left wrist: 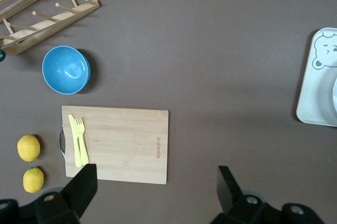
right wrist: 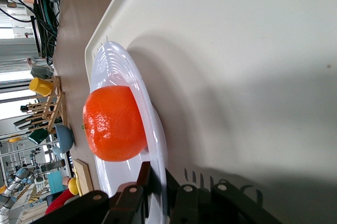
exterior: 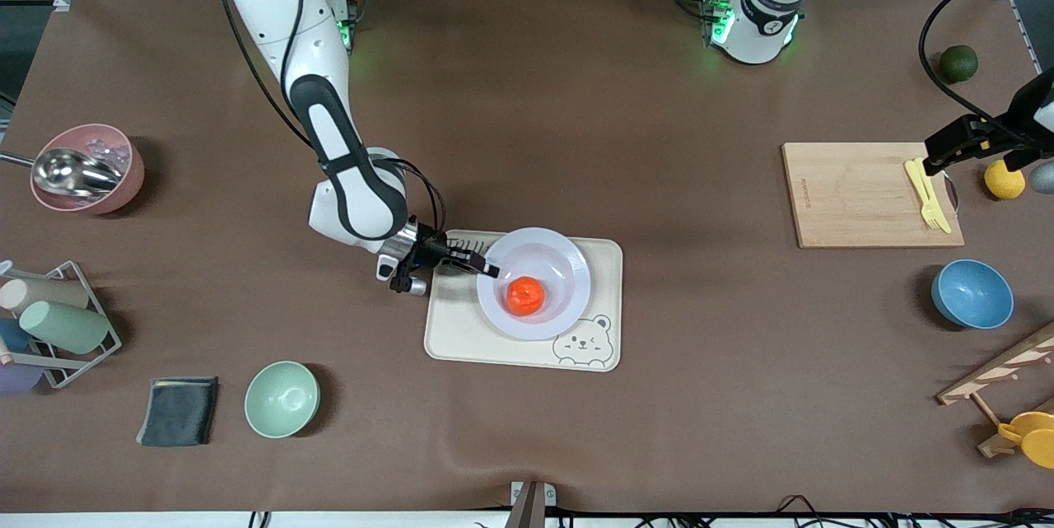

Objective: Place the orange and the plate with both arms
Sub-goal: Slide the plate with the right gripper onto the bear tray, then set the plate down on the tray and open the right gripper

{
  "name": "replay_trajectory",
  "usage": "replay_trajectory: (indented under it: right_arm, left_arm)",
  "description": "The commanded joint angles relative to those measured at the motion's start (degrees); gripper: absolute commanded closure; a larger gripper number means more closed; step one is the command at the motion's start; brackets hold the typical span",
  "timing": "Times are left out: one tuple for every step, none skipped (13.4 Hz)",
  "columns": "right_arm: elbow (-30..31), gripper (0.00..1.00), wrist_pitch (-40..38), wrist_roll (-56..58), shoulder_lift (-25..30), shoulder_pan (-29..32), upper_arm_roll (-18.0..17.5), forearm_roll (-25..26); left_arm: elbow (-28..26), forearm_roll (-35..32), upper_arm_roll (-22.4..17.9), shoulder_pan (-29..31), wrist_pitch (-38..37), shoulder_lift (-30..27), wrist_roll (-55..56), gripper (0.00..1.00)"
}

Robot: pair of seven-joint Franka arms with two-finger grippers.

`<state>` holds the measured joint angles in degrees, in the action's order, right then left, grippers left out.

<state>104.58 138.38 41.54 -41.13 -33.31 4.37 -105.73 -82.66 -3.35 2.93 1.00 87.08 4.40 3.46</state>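
- On the bear tray [exterior: 461, 330], nearest me, the plate [exterior: 568, 297] sits flat with the orange [exterior: 524, 296] in its centre.
- My right gripper [exterior: 487, 268] is clamped on the plate's rim — placing looks nearly done; next I'd release and lift clear.
- Over the cutting board's [exterior: 856, 194] edge, my left gripper [left wrist: 152, 187] waits, jaws wide, empty.

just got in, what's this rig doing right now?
The right pincer is shut on the rim of the plate, which sits on the bear-printed tray with the orange in its sunken centre. The left arm waits at its own end of the table, its pincer open in the air over the edge of the cutting board that carries a yellow fork; it holds nothing.
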Motion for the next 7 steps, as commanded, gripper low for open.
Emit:
replay_trajectory:
  right_arm:
    - [-1.83,0.84,0.04,-3.29,-0.97,0.70,-0.59,-0.62]
    - [-1.84,0.77,0.13,-3.74,-0.97,0.70,-0.59,-0.53]
    - [-1.92,0.74,0.39,-3.75,-0.97,0.70,-0.59,-0.36]
    - [-1.93,0.70,0.39,-3.83,-0.88,0.70,-0.59,-0.09]
    - [-1.84,0.70,0.39,-4.44,-0.79,0.62,-0.59,-0.09]
    - [-1.84,0.67,0.39,-4.71,-0.70,0.70,-0.59,0.00]
    - [-1.84,0.66,0.39,-4.71,-0.70,0.62,-0.59,0.17]
  left_arm:
    - [-0.65,0.36,-0.30,-0.04,-0.68,-1.41,-1.18,0.00]
    - [-0.66,0.36,-0.21,-0.04,-0.85,-1.41,-1.26,0.00]
    - [-0.57,0.36,-0.30,0.05,-1.46,-1.41,-1.44,0.00]
    - [-0.39,0.36,-0.30,-0.03,-1.56,-1.50,-1.26,0.00]
    - [-0.39,0.36,-0.21,-0.04,-1.91,-1.58,-1.26,0.00]
    - [-0.39,0.36,-0.12,-0.04,-2.17,-1.59,-1.26,0.00]
    - [-0.31,0.36,-0.12,-0.04,-2.26,-1.50,-1.26,0.00]
